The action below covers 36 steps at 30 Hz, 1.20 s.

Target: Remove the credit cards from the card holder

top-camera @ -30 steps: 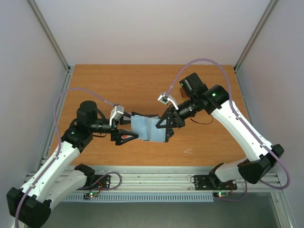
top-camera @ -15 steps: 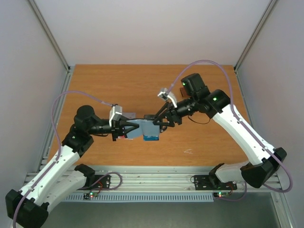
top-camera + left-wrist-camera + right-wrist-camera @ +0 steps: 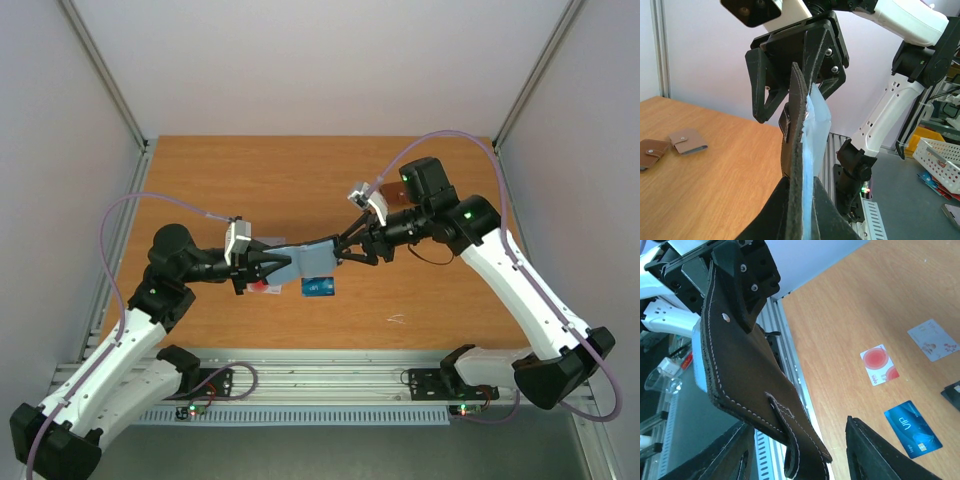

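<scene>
- The left hand [image 3: 278,266] is being pressed together on the left end of the card holder [image 3: 308,260]. The wallet is being pinched there so that it is being borne up off the bench [image 3: 200,180] and offered across to the other arm.
- Just beside and partly under that hand, the white card with the red circle [image 3: 879,365] is being left flat on the bench. The pale grey card [image 3: 932,339] is lying near it. Both are judged to be credit cards already out of the holder.
- The card holder is being held in the air between the two hands, with black leather outward and light blue lining inward. It is probably being held this way so that the slots are exposed. Whether a card is sitting in any slot cannot be told.
- Below the holder, the blue card [image 3: 318,288] is lying face up on the wood. A corner of the black card [image 3: 954,389] is showing at the frame edge.
- The right hand [image 3: 342,250] is being held spread. Its fingers are standing either side of the holder's right end and snap tab without clamping it, seemingly in readiness for a fresh hold.
- Well apart, a dark brown wallet [image 3: 651,150] and a tan-pink wallet [image 3: 687,141] are being left alone, since they are not part of the job.
</scene>
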Each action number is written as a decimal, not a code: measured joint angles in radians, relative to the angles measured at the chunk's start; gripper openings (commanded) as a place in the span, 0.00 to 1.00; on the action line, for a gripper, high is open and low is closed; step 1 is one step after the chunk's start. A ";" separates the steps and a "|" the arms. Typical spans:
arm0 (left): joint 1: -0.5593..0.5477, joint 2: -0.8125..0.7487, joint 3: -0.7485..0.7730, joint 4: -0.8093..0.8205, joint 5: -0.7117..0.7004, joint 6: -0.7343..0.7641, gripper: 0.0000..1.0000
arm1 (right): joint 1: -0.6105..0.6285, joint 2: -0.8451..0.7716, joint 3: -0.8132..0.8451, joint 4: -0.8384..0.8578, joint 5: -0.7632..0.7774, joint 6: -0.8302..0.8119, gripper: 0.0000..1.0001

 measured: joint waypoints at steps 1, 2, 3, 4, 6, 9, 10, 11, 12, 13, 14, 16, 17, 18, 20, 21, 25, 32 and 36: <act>0.000 0.000 0.000 0.000 0.000 0.000 0.00 | -0.002 -0.005 0.000 0.000 0.007 -0.005 0.52; 0.000 0.000 0.000 0.000 0.000 0.000 0.00 | -0.002 -0.010 0.000 0.000 0.012 -0.010 0.52; 0.000 0.000 0.000 0.000 0.000 0.000 0.00 | -0.003 -0.016 0.000 0.000 0.023 -0.019 0.52; 0.000 0.000 0.000 0.000 0.000 0.001 0.00 | -0.003 -0.023 -0.002 0.000 0.037 -0.027 0.52; 0.000 0.000 0.001 0.002 0.001 0.003 0.00 | -0.003 -0.041 -0.008 0.001 0.064 -0.040 0.52; 0.000 0.000 0.008 0.008 0.004 0.003 0.00 | -0.002 -0.060 -0.018 0.008 0.093 -0.045 0.53; 0.000 0.000 0.009 0.010 0.004 0.003 0.00 | -0.001 -0.061 -0.023 0.021 0.094 -0.043 0.54; 0.000 0.001 0.011 0.012 0.003 0.003 0.00 | 0.004 -0.062 -0.030 0.037 0.095 -0.042 0.55; 0.000 0.002 0.012 0.014 0.003 0.003 0.00 | 0.008 -0.062 -0.037 0.052 0.097 -0.040 0.57; 0.000 0.002 0.012 0.016 0.001 0.003 0.00 | 0.016 -0.061 -0.043 0.064 0.097 -0.037 0.59; 0.000 0.002 0.012 0.017 -0.001 0.002 0.00 | 0.026 -0.058 -0.048 0.075 0.095 -0.032 0.60; 0.000 0.002 0.012 0.019 -0.010 -0.002 0.00 | 0.048 -0.051 -0.049 0.091 0.087 -0.023 0.62; 0.000 0.003 0.012 0.021 -0.020 -0.006 0.00 | 0.061 -0.047 -0.049 0.101 0.082 -0.019 0.63; 0.000 0.003 0.012 0.023 -0.033 -0.013 0.00 | 0.075 -0.042 -0.049 0.108 0.079 -0.017 0.65; 0.000 0.007 0.012 0.030 -0.077 -0.042 0.00 | 0.107 -0.032 -0.048 0.114 0.078 -0.012 0.67; 0.000 0.010 0.012 0.034 -0.096 -0.060 0.00 | 0.123 -0.029 -0.048 0.117 0.079 -0.008 0.70; -0.001 0.033 0.012 0.036 -0.168 -0.134 0.00 | 0.201 -0.019 -0.043 0.142 0.116 0.010 0.75; -0.009 0.040 0.012 0.035 -0.227 -0.195 0.00 | 0.262 -0.007 -0.033 0.202 0.274 0.061 0.68; -0.011 0.040 0.012 0.035 -0.238 -0.210 0.00 | 0.262 -0.006 -0.033 0.229 0.312 0.083 0.61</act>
